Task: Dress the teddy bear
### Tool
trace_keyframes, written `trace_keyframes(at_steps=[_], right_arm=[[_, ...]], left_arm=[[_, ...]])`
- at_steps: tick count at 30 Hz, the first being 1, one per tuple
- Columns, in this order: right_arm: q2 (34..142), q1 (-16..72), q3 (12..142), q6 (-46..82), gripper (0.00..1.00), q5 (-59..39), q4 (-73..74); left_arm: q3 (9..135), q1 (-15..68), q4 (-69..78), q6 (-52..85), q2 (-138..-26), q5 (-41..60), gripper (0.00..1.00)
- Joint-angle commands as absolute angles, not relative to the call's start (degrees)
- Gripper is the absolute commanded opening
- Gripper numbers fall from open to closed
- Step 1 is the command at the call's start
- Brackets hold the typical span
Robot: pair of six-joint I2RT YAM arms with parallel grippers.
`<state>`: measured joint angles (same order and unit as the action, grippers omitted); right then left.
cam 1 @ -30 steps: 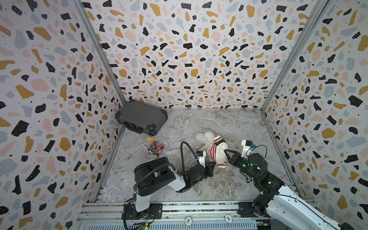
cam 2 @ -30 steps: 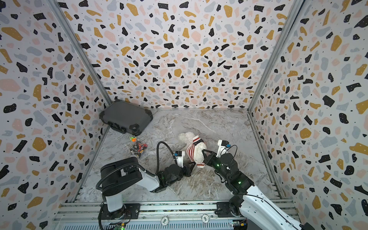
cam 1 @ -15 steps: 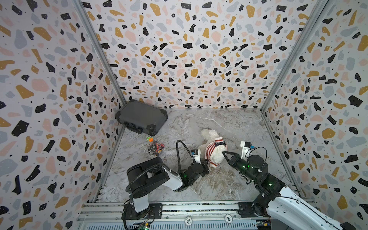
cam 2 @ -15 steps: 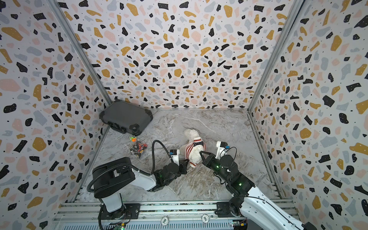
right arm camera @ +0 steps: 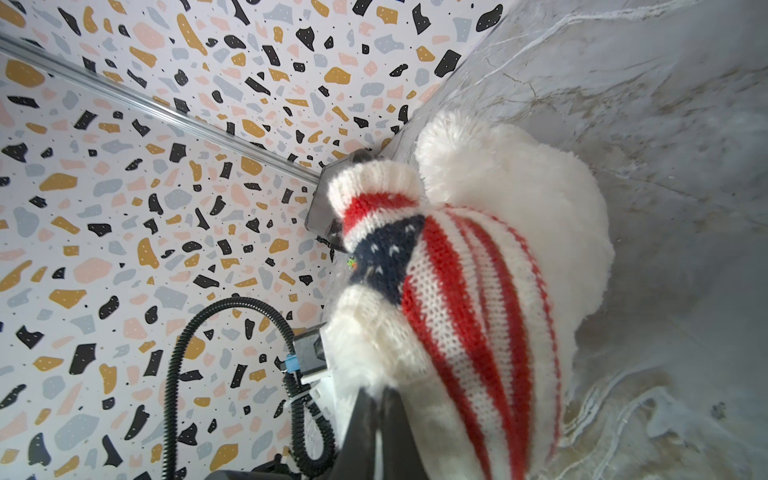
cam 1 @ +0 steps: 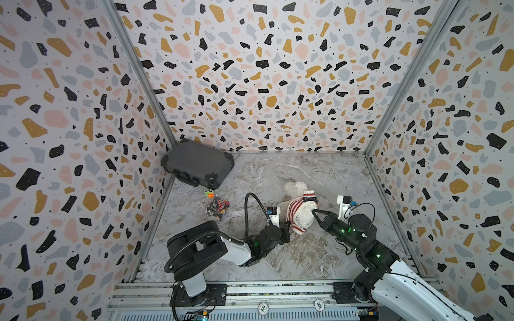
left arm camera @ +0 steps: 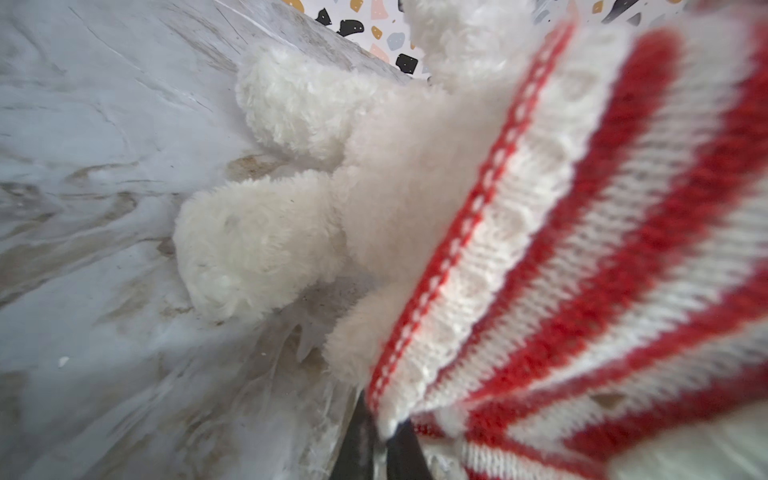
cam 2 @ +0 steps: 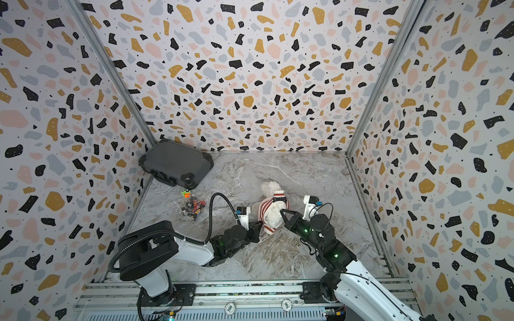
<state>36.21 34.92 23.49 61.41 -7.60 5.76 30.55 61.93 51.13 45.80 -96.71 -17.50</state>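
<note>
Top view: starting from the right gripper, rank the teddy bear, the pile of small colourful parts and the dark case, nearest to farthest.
From the right gripper:
1. teddy bear, in its striped sweater, touching the jaws, mid-table.
2. pile of small colourful parts, off to the left.
3. dark case, far-left corner, against the wall.

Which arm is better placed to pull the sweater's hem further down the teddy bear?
Probably left. The left pincer sits directly at the sweater hem, with the teddy bear bare beyond it. The right pincer is shut at fur beside the stripes, away from that hem.
</note>
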Motion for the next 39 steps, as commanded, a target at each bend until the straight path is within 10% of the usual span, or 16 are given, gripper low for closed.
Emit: trace_keyframes(at_steps=[1, 13, 39], right_arm=[[40.3, 31.4, 27.7, 53.3, 0.0, -18.2, 11.1], [54.9, 22.1, 39.3, 22.5, 0.0, -38.5, 2.1], [48.4, 32.7, 38.8, -1.1, 0.0, -44.2, 5.3]], left_arm=[[29.4, 61.8, 52.3, 43.7, -94.5, -11.9, 0.24], [22.4, 62.3, 51.6, 45.0, -88.7, -8.7, 0.52], [23.8, 48.1, 31.6, 39.4, -57.2, 1.0, 0.53]])
